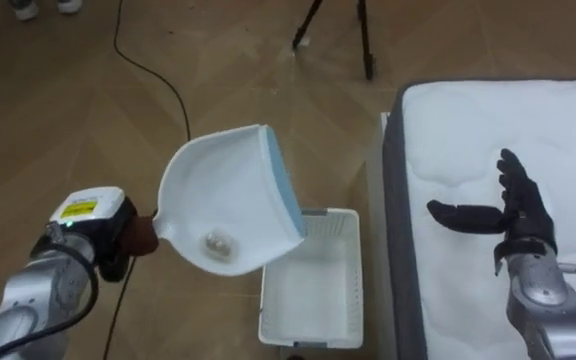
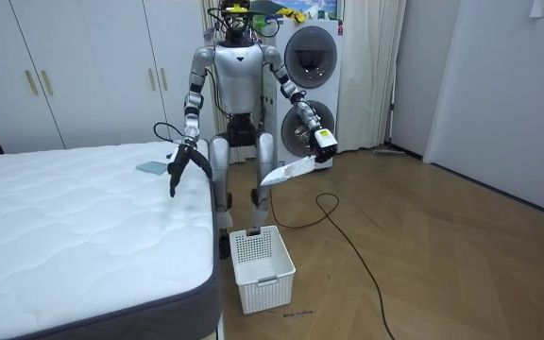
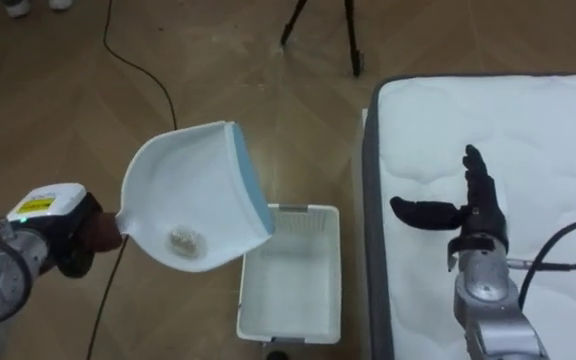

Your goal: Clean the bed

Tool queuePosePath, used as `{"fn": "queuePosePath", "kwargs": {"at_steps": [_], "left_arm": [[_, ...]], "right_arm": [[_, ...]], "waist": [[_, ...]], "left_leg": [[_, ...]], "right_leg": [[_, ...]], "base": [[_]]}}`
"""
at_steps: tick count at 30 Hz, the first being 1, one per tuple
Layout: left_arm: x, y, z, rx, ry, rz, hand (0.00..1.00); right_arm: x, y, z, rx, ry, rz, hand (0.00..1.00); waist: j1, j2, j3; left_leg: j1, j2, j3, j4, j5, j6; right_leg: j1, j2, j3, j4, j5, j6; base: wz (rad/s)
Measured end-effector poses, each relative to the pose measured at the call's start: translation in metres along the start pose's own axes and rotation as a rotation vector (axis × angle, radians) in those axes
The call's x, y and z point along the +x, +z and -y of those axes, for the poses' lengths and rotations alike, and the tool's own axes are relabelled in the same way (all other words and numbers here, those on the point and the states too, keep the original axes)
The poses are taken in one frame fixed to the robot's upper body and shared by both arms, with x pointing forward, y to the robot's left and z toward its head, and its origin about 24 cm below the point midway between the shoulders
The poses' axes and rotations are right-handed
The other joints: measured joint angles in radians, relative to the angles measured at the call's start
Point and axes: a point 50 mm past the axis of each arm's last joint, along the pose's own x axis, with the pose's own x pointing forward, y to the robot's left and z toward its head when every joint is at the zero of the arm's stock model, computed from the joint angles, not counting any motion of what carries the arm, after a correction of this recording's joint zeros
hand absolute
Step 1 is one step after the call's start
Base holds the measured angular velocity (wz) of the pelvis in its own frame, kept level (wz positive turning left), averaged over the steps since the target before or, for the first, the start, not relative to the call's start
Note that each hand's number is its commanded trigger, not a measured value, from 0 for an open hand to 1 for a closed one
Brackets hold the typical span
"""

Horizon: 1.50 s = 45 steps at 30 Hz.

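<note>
My left hand [image 1: 118, 243] is shut on the brown handle of a white dustpan [image 1: 230, 195] with a blue front lip. I hold the pan tilted above the floor, its lip over the near end of a white plastic basket [image 1: 355, 280]. A small pale crumpled scrap [image 1: 218, 243] lies in the pan near the handle. My right hand [image 1: 513, 205] hovers open above the white mattress [image 1: 468, 120], close to its left edge, fingers straight and thumb spread. In the room view I stand at the bed's corner, dustpan [image 2: 286, 171] out over the basket [image 2: 263, 269].
A grey-blue flat thing [image 2: 151, 168] lies on the mattress near my right hand [image 2: 177, 167]. A black cable [image 1: 158, 75] crosses the wooden floor, and tripod legs [image 1: 365, 45] stand beyond the bed. Stacked washing machines [image 2: 310, 90] and white wardrobes [image 2: 83, 71] are behind me.
</note>
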Motion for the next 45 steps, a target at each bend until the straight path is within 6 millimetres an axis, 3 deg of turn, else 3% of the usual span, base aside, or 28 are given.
{"fn": "queuePosePath", "kwargs": {"at_steps": [4,9,16,18,31,45], "left_arm": [[0.002,0.003,0.006,0.020,-0.030,0.009,1.00],[0.010,0.011,0.009,0.065,-0.065,0.026,1.00],[0.018,0.014,0.004,0.182,-0.081,0.032,1.00],[0.018,0.013,0.003,0.216,-0.084,0.023,1.00],[0.021,0.016,0.001,0.318,-0.140,0.004,1.00],[0.020,0.000,0.016,0.370,-0.239,-0.054,1.00]], "right_arm": [[0.001,-0.001,-0.001,-0.008,-0.003,-0.005,0.00],[0.001,-0.012,-0.002,-0.035,-0.021,-0.046,0.00],[0.001,-0.015,-0.002,-0.040,-0.041,-0.052,0.00],[0.001,-0.013,-0.003,-0.068,-0.035,-0.029,0.00],[-0.001,-0.009,-0.012,-0.199,0.008,0.038,0.00],[0.000,-0.005,-0.022,-0.225,0.015,0.062,0.00]], "waist": [[-0.019,0.009,0.0011],[-0.028,0.016,0.0016],[-0.081,0.035,0.0050],[-0.090,0.036,0.0042],[-0.108,0.068,-0.0050],[-0.126,0.076,-0.0027]], "left_leg": [[-0.034,-0.011,0.015,0.010,-0.001,0.003],[-0.089,-0.013,0.037,0.036,0.000,0.005],[-0.166,-0.022,0.050,0.070,0.003,0.009],[-0.193,-0.027,0.062,0.072,0.009,0.011],[-0.205,-0.029,0.086,0.071,0.011,0.009],[-0.200,-0.030,0.102,0.070,0.008,0.003]], "right_leg": [[-0.059,-0.026,0.004,0.066,-0.021,0.001],[-0.135,-0.030,0.022,0.123,-0.036,-0.007],[-0.227,-0.046,0.033,0.186,-0.046,-0.009],[-0.269,-0.047,0.058,0.205,-0.046,-0.008],[-0.310,-0.046,0.114,0.247,-0.058,-0.005],[-0.316,-0.046,0.135,0.260,-0.061,-0.004]], "base": [[-0.02],[-0.09],[0.01],[-0.12],[-0.02],[-0.02]]}}
